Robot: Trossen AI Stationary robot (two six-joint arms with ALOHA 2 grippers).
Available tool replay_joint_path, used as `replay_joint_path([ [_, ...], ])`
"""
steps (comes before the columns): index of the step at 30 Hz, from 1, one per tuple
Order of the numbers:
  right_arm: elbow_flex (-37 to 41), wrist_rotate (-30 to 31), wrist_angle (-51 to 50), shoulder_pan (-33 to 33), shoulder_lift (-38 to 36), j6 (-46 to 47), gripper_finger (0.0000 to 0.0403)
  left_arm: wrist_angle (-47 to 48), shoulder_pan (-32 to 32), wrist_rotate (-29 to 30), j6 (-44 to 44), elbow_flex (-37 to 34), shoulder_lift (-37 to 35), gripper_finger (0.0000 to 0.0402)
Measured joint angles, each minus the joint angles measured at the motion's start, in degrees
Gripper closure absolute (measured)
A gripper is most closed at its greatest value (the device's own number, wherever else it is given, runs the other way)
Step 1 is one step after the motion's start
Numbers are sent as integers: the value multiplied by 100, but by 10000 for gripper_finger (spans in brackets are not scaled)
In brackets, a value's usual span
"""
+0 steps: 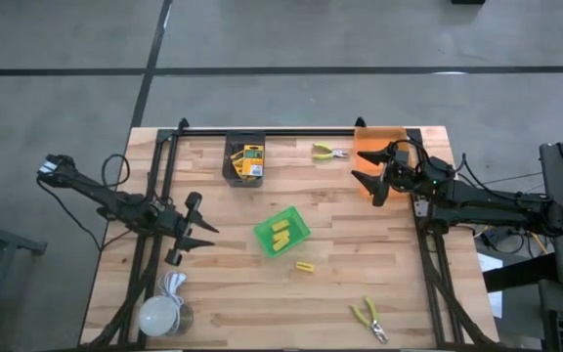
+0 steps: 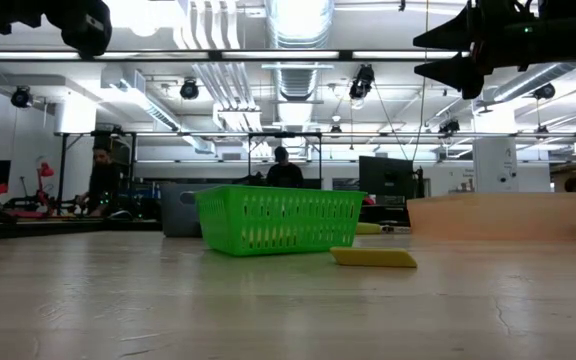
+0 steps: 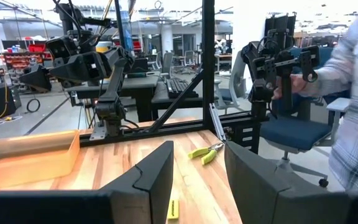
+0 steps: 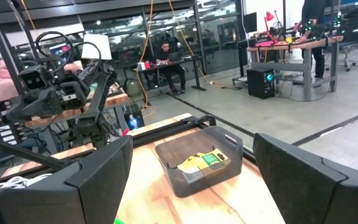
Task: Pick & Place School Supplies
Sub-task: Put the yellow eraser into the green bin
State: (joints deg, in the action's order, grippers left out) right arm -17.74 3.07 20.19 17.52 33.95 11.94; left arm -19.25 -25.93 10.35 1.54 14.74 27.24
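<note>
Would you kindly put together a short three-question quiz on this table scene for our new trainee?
1. True or false: the small green mesh plastic basket already holds yellow blocks.
2. Which container holds the yellow-and-green crayon boxes: A the orange bin, B the dark grey rectangular bin, C the green basket?
3. How many pairs of yellow-handled metal pliers lie on the bare wooden table?

Key: 1 true. 2 B. 3 two: one near the translucent orange rectangular bin, one at the opposite edge.
</note>
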Motion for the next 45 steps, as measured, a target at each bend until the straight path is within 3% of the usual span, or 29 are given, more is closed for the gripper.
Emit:
replay_joint_path([
  [6, 0, -6, 13, -2, 0, 154, 76, 2, 0, 0, -2, 0, 0, 252],
  [12, 0, -122, 12, -2, -2, 1399, 76, 4, 0, 0, -2, 0, 0, 252],
  [21, 0, -1233, 9, -29, -2, 756, 76, 7, 0, 0, -2, 0, 0, 252],
  [26, 0, -1231, 11, -391, 76, 722, 76, 6, 0, 0, -2, 0, 2, 252],
  [34, 4, -188, 62, -1494, 874, 731, 76, 7, -2, 0, -2, 0, 2, 252],
  [42, 2, 2397, 1088, -3112, 2098, 424, 76, 6, -1, 0, -1, 0, 2, 252],
  [45, 2, 2950, 1050, -3619, 2571, 697, 76, 7, -2, 0, -2, 0, 2, 252],
])
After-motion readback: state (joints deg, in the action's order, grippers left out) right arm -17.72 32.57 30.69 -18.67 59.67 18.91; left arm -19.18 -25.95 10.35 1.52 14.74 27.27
